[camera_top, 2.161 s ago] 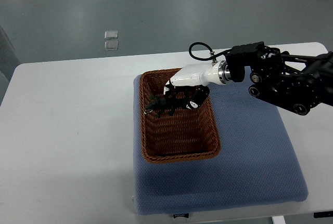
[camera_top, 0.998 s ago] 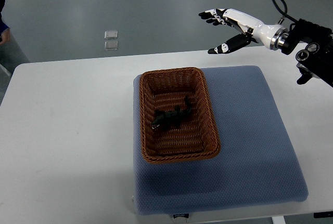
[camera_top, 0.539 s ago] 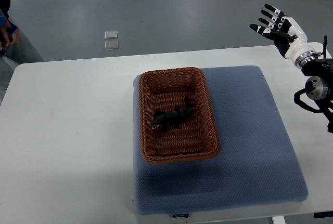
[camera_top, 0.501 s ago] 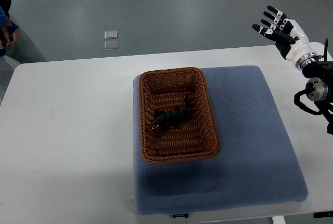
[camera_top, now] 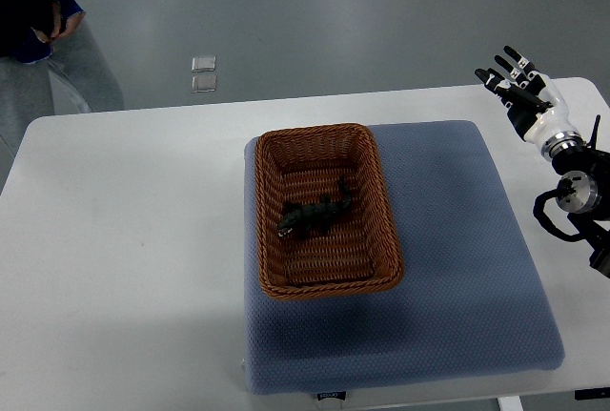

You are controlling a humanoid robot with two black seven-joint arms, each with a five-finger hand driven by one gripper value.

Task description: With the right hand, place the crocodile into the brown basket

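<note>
At the far right side of the white table (camera_top: 124, 239), the right hand (camera_top: 526, 104) is raised with its fingers spread wide, and it holds nothing. Well apart from it, to the left, the crocodile (camera_top: 315, 215) lies inside the brown basket (camera_top: 318, 131), near its middle. The basket stands on a blue pad (camera_top: 457, 277). A person (camera_top: 43, 1) shows at the upper left corner.

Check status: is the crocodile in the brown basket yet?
Done: the crocodile lies inside the brown basket, on its floor, with nothing touching it. In hand: nothing; the right hand is out by the table's far right corner, fingers spread and empty. Left: no placing step shows as outstanding. The left arm is out of view.
</note>
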